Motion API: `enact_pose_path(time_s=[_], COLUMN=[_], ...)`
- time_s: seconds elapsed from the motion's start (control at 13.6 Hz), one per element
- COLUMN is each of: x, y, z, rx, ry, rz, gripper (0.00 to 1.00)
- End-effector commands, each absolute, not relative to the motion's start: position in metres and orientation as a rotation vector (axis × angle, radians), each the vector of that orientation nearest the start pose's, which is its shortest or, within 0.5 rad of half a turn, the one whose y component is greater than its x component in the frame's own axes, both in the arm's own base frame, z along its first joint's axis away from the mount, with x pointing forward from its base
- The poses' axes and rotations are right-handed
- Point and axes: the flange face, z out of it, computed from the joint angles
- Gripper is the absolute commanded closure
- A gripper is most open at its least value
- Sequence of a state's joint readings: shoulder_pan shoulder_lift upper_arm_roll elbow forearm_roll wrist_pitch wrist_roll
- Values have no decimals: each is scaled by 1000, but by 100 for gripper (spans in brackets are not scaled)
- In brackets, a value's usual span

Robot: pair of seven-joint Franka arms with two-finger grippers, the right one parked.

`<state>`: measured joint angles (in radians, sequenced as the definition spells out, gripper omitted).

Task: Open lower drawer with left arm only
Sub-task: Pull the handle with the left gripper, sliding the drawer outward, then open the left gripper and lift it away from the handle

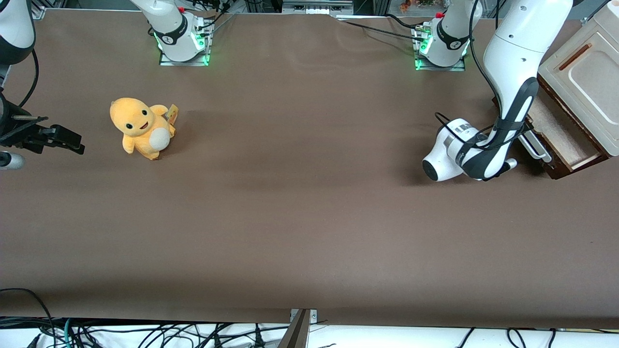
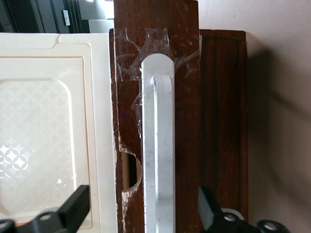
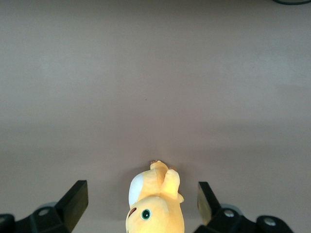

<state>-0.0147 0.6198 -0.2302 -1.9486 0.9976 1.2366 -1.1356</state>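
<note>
Item: my jaws [image 2: 141,213], spread wide, straddling the white bar handle [image 2: 159,160] of the lower drawer [image 1: 556,133], partly drawn out from the cabinet [image 1: 585,72] at my end of the tabletop [image 1: 300,212]; step judged mid-opening; next: let go, move off.

Even, bright overhead light on the brown surface [image 1: 300,203], soft dark shadow beneath the left arm [image 1: 512,63] beside the lower drawer [image 1: 556,135], glare on the white handle [image 2: 158,160], the tool [image 2: 141,213] open around it, fingers [image 2: 73,208] blurred
</note>
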Motion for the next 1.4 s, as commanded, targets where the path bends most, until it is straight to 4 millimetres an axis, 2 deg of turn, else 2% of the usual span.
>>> enact_pose_path(time_s=[0.0,0.15,0.29,0.52,0.74,0.96,1.18,1.25,1.33], x=[520,540,559,577,581,584,574,574,579], y=[-14,-13,-15,-25,-33,-54,-63,-60,-48], z=[201,228,267,322,380,444,512,537,552], rx=[-1721,-1822,-1937,-2107,-2328,-2592,-2779,-2849,-2936], ry=[-340,-353,-322,-343,-336,-262,-233,-196,-167], rz=[466,550,629,705,750,753,662,608,577], gripper=[0,0,0,0,0,0,0,0,0])
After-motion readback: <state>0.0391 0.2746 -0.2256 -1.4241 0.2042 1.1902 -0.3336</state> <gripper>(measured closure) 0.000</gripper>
